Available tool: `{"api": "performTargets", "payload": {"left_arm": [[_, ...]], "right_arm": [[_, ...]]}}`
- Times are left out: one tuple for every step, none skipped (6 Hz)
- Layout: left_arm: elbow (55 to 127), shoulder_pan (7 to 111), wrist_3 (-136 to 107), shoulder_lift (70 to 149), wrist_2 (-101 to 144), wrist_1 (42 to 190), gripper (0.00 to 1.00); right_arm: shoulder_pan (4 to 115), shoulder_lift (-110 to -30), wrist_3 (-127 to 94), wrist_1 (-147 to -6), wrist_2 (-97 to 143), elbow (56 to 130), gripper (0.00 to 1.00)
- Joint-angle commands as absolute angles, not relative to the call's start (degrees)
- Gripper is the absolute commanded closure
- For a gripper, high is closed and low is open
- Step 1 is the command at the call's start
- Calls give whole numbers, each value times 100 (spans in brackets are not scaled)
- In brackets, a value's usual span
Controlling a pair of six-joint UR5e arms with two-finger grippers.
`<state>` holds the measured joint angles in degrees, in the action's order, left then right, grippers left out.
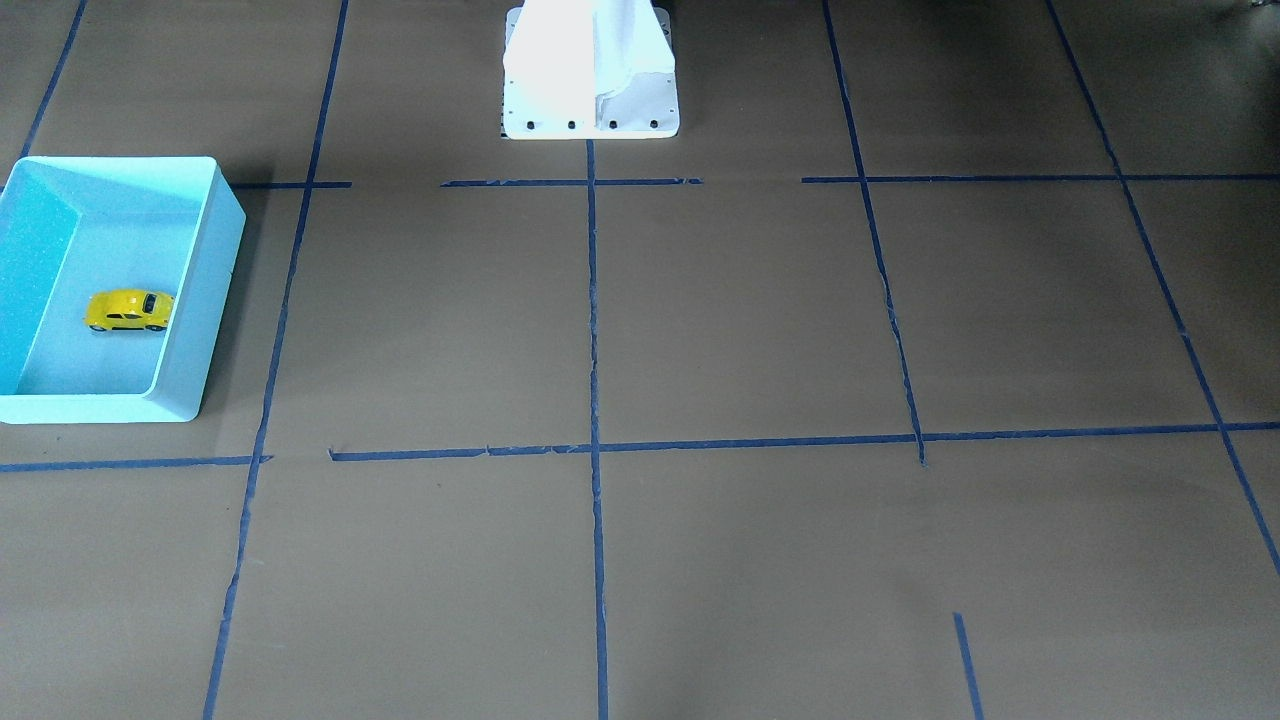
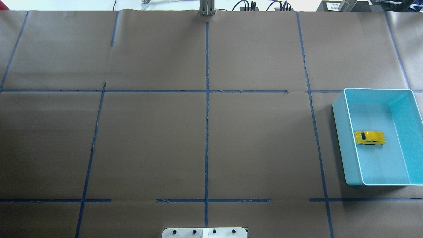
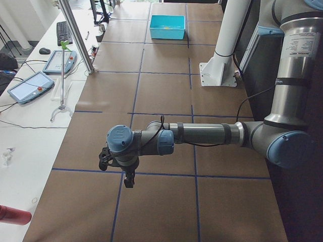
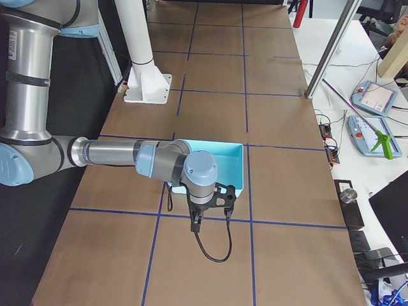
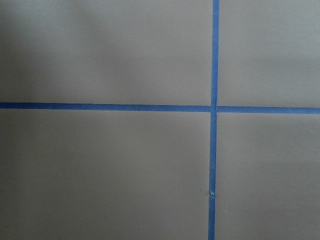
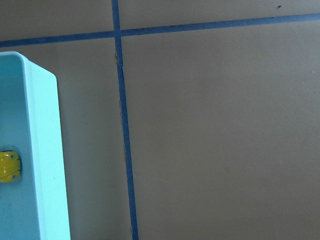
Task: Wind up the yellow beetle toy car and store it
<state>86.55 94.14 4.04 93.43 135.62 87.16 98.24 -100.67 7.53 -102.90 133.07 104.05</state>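
Observation:
The yellow beetle toy car (image 2: 369, 138) rests upright on the floor of the turquoise bin (image 2: 340, 138), untouched by either arm. It also shows in the front view as the car (image 1: 128, 310) in the bin (image 1: 215, 290), and the right wrist view catches one end of the car (image 6: 9, 167). My left gripper (image 3: 117, 171) hangs over bare table at the near end of the left side view, far from the bin. Beside the bin's outer wall (image 4: 237, 167) hangs my right gripper (image 4: 213, 210). Only the side views show the grippers, so I cannot tell whether they are open or shut.
Brown paper with blue tape lines (image 2: 207, 115) covers the table. The white robot base (image 1: 590, 75) stands at the robot's edge. Beyond the table's far edge lie tablets (image 3: 28, 85), cables and a metal post (image 3: 75, 35).

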Motion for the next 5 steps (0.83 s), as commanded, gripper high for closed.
{"api": "performTargets", "payload": {"left_arm": [[8622,9422,413,9334,13579,8719,0],[8639,9413,404,9343,13570,8719,0],[8674,9413,404,9343,13579,8710,0],[8684,9422,404,9334,13597,8710,0],[8692,9422,404,9343,13597,8710,0]], "right_arm": [[9826,-10055,800,-10283,13315,10406,0],[9826,-10055,800,-10283,13315,10406,0],[9826,-10055,800,-10283,13315,10398,0],[9817,-10055,800,-10283,13315,10406,0],[9826,-10055,800,-10283,13315,10398,0]]}}
